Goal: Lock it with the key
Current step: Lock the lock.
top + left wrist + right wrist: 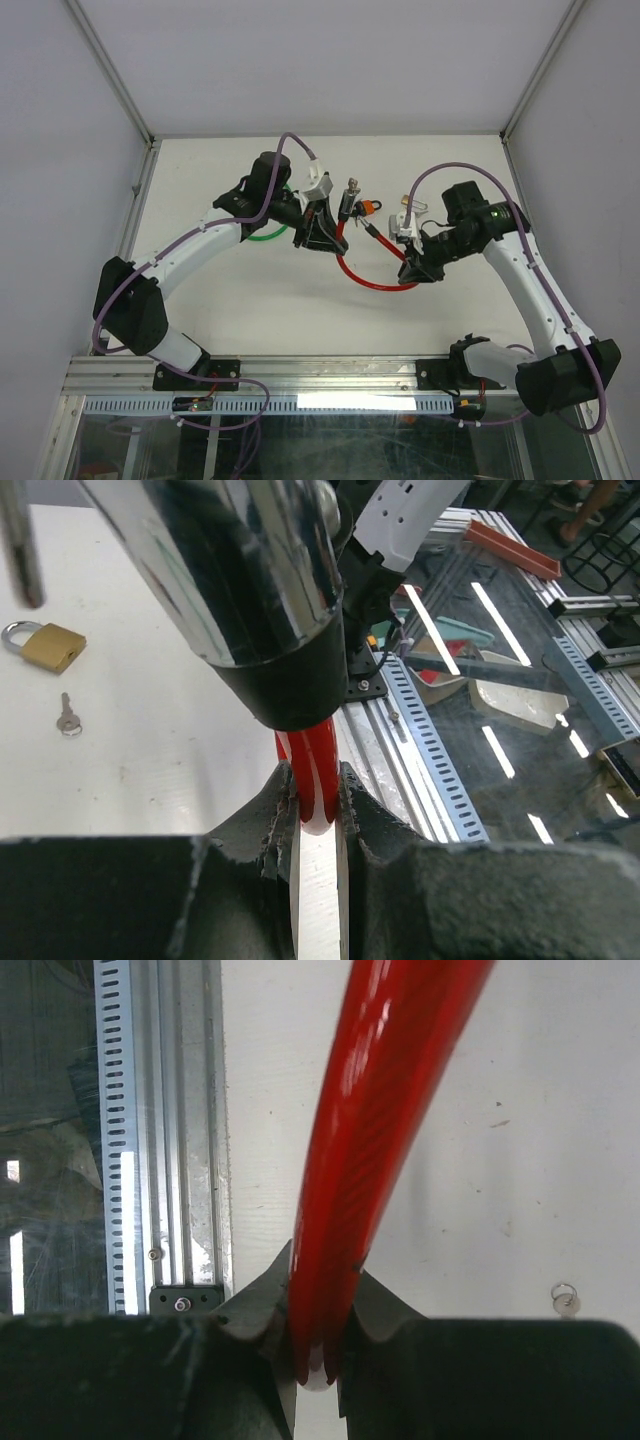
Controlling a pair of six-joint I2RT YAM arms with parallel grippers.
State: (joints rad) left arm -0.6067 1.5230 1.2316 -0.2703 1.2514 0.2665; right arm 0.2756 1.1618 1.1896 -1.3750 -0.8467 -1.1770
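White tabletop (240,300) between grey walls carries both arms. The left gripper (318,235) is clenched on the red cable lock (375,284), just under its chrome lock head (250,570). Beyond it, the small key (67,716) lies flat on the surface near a brass padlock (45,646), in no gripper. The cable loops across to the right gripper (413,268), likewise clamped on it.
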